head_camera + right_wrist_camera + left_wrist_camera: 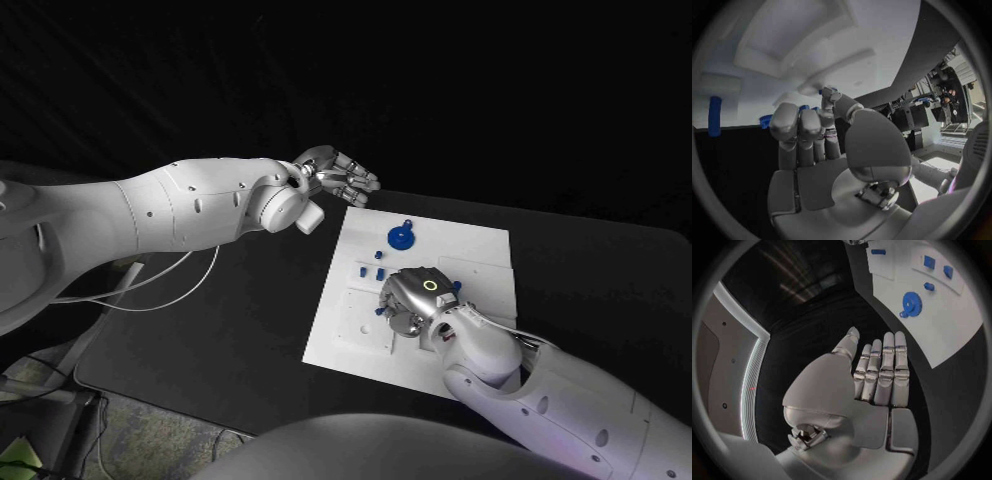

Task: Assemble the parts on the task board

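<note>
my right hand [417, 302] sits low over the middle of the task board [477, 243], fingers curled in tight. in the right wrist view the fingertips [798, 122] are bunched together with bits of blue showing just past them; i cannot tell whether a part is actually pinched there or merely lies under them. a small blue part [457, 287] shows at the hand's right side, and another blue peg [714, 116] lies on the board off to one side.

my left hand [335, 177] hangs above the table [231, 320] just off the board's far left corner, fingers straight and side by side, holding nothing, palm flat in the left wrist view [879, 372].

on the board beyond my right hand: the blue gear [400, 238] near the far edge, and small blue parts [368, 272] to the left of the hand.
</note>
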Motion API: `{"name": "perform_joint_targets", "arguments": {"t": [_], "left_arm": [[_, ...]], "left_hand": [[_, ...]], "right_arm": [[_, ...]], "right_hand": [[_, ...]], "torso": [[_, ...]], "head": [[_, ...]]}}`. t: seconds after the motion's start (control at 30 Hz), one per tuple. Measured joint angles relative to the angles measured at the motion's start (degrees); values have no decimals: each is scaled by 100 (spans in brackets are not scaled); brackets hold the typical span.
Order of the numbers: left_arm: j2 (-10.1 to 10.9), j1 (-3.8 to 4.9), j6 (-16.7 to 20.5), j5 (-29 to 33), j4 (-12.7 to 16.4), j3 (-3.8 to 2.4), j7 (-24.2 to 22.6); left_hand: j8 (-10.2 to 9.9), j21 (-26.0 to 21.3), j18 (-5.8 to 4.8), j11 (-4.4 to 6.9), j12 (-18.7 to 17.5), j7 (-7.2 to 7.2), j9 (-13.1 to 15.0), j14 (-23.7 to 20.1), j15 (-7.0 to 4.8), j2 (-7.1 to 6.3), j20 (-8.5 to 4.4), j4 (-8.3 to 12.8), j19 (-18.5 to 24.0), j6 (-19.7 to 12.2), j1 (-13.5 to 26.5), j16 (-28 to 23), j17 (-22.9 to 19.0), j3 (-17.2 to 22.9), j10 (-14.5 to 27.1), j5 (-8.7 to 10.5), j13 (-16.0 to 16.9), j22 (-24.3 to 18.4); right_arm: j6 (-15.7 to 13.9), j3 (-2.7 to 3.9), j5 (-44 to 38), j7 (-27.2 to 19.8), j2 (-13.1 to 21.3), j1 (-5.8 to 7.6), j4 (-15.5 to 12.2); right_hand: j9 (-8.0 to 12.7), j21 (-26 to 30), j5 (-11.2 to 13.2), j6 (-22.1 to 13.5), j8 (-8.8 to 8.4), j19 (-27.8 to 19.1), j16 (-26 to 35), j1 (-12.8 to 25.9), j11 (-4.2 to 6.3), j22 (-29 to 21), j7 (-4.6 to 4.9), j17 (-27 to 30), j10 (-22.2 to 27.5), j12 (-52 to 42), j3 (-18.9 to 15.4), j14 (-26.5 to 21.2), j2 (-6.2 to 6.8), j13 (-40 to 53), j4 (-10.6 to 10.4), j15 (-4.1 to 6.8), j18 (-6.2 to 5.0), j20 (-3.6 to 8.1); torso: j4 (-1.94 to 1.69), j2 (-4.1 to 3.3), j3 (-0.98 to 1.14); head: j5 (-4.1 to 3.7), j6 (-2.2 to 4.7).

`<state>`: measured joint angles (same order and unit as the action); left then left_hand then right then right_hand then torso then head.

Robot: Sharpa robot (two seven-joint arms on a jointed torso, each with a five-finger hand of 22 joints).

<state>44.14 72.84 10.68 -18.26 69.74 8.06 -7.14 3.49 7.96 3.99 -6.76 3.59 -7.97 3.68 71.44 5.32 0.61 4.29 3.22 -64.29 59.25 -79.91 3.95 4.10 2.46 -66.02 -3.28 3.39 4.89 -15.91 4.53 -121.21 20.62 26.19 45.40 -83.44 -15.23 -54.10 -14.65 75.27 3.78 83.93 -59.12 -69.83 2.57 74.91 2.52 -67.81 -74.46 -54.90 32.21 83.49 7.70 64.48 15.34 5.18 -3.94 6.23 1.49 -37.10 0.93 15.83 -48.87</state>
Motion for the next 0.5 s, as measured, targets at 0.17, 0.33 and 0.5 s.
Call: {"name": "perform_joint_targets", "arguments": {"t": [0.17, 0.33, 0.5], "left_arm": [[26, 0, 0, 0, 17, 0, 5], [31, 0, 0, 0, 25, 1, 10], [36, 0, 1, 0, 27, 1, 14]], "left_hand": [[0, 1, 0, 0, 0, 0, 0, 0, 0, 0, 0, 0, 0, 0, 0, 0, 0, 0, 0, 0, 0, 0], [0, 0, 0, 0, 0, 0, 0, 0, 0, 0, 0, 0, 0, 0, 0, 0, 0, 0, 0, 0, 0, 0], [0, 0, 0, 0, 0, 0, 0, 0, 0, 0, 0, 0, 0, 0, 0, 0, 0, 0, 0, 0, 0, 1]], "right_arm": [[-39, 0, 40, 25, 37, 0, -24], [-71, 0, 87, 42, 67, -1, -46], [-127, 3, 183, 9, 126, -1, -105]], "right_hand": [[0, 0, 44, 0, 0, 0, 21, 0, 0, 0, 0, 0, 0, 0, 0, 0, 0, 8, 0, 0, -1, 0], [0, 0, 44, -1, 0, 0, 30, 0, 0, 0, 0, 0, 0, 41, 15, 0, 0, 8, -16, 0, 0, 0], [114, 138, -40, -255, -1, 0, 202, -32, -16, 0, 44, 94, 106, 301, -4, 0, 175, -148, 3, 0, 0, 0]], "torso": [[0, 1, 1], [0, 1, 1], [0, 1, 1]], "head": [[1, 0], [1, 4], [10, 5]]}}
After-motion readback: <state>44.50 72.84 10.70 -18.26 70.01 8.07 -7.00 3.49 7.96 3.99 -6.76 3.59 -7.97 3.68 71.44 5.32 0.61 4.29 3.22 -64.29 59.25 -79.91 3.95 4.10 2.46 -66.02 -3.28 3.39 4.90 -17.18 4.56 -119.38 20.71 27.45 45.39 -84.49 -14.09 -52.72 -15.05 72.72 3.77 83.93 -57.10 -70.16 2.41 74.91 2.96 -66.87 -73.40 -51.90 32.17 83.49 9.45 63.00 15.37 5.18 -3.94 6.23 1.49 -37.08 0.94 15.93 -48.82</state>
